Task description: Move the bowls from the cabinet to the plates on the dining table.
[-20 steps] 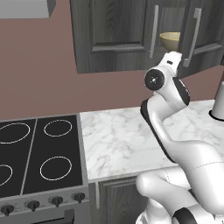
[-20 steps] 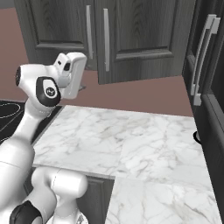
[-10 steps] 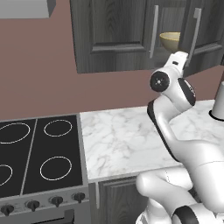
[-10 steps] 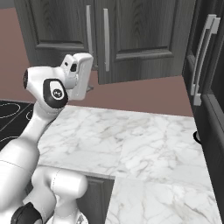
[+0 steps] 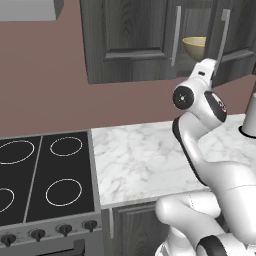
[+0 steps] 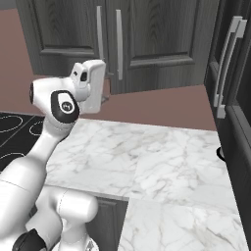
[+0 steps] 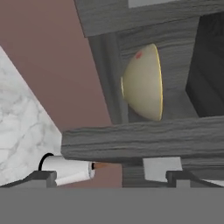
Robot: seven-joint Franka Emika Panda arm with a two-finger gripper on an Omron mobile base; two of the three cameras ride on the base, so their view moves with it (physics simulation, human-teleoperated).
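Only one bowl [image 5: 194, 46] is easy to spot: pale olive-yellow, smooth and rounded, sitting on the shelf inside the open cabinet [image 5: 131, 41], partly blocked by the door edge and its silver bar handle [image 5: 176, 35]. From the hand camera it looks turned sideways, and a door edge cuts across below it. The cabinet is dark grey wood-grain with panelled doors. Below it is a white, grey-veined marble countertop [image 5: 145, 160] next to a black stove [image 5: 42, 175]. A pale cylinder [image 7: 70, 169] shows near the hand, cut off, can't tell what it is. The fingers [image 7: 107, 178] are spread wide, holding nothing, with just the tips visible, pointing up at the bowl but well short of it
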